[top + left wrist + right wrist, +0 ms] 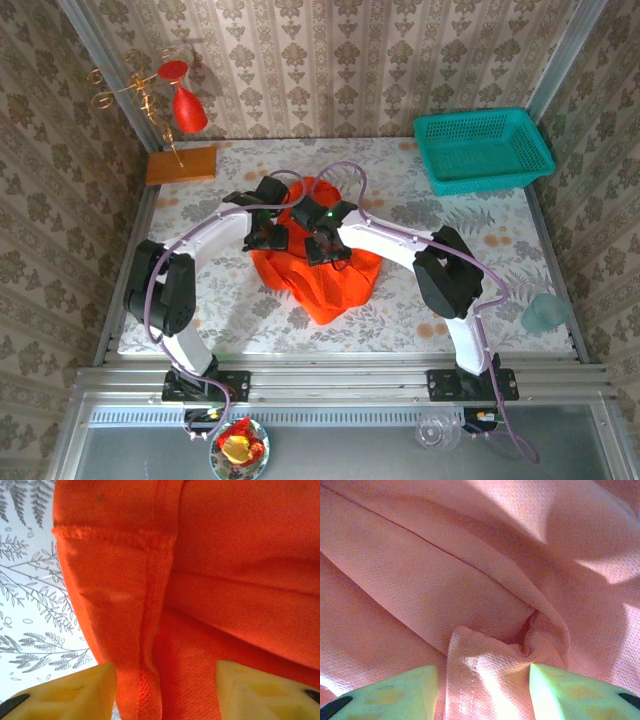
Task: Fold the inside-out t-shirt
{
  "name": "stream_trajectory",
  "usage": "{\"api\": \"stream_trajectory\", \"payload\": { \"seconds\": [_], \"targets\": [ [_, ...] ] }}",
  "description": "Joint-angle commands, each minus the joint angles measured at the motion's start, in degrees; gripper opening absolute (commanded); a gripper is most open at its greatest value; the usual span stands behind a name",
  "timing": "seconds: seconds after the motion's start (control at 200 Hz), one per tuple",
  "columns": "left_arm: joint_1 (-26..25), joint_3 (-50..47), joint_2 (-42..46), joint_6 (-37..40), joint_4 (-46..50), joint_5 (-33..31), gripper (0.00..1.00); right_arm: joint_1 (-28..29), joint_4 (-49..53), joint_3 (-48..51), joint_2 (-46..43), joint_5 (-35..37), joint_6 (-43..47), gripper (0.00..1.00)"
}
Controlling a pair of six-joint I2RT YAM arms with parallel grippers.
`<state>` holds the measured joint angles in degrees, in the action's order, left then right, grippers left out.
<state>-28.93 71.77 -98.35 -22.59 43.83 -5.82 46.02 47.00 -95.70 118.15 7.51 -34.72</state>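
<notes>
Hovering over the middle of the table (470,225), the left gripper (165,680) and right gripper (484,680) each straddle a ridge of the inside-out t-shirt (322,285), which lies in a bunched heap. Both sets of jaws stand half apart, and whether either pinches cloth cannot be told. Catching several layers at once could drag the whole heap instead of spreading it. At the back right, a teal basket (490,178) appears empty.

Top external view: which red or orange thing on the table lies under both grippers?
The bright orange-red cloth t-shirt mid-table. The flat orange-brown wooden block and the red ornament on a gold stand sit apart at the far-left corner.
</notes>
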Motion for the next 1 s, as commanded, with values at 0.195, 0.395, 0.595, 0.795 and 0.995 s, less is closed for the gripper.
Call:
{"api": "stream_trajectory", "payload": {
  "seconds": [0.195, 0.395, 0.595, 0.795, 0.995],
  "targets": [
    [1.38, -2.87, 1.44, 2.57, 2.93, -1.52, 0.4, 0.16, 2.83, -5.87, 4.42, 0.23, -0.26, 0.52],
    [2.41, -5.87, 4.62, 1.83, 0.66, 0.42, 0.14, 0.13, 4.81, -8.39, 7.38, 1.45, -0.22, 0.48],
    [4.54, -7.11, 5.79, 1.31, -0.56, 2.47, 0.07, 0.07, 7.79, -9.16, 8.56, 5.8, -0.79, 0.42],
    [4.8, -7.83, 5.88, 1.01, -1.44, 3.58, 0.06, -0.18, 8.59, -9.28, 9.73, 4.99, -1.03, 0.47],
    [4.78, -8.43, 5.96, 0.63, -2.09, 4.08, 0.04, -0.23, 9.36, -9.02, 8.99, 6.04, -1.64, 0.29]
  ]
}}
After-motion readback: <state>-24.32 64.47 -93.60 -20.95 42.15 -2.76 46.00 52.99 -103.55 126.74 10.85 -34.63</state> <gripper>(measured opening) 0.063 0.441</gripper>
